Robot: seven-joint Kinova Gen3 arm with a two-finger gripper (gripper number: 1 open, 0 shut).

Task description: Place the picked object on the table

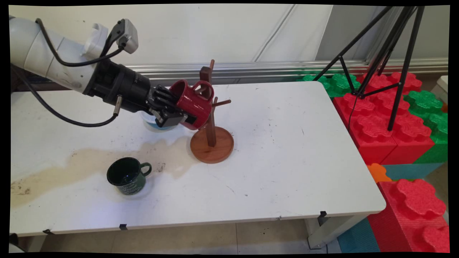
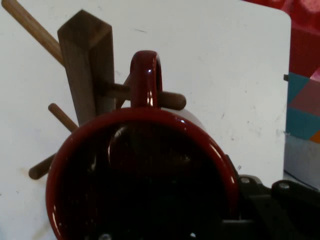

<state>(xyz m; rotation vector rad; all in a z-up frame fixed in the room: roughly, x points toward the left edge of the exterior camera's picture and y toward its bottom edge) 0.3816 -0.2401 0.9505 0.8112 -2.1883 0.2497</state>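
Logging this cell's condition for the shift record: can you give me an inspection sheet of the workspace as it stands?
Surface: white table, brownish stain across its left half.
Things: red mug tilted at the wooden mug tree, handle around a peg.
Clutter: dark green mug upright; pale bowl partly hidden behind the gripper.
Gripper: gripper shut on the red mug.
Cables: black cables hang from the arm.
Surroundings: foam blocks, black tripod.

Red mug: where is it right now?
Main view, left of centre: the red mug is tilted in the gripper, against the wooden mug tree; in the hand view its handle is looped over a peg.
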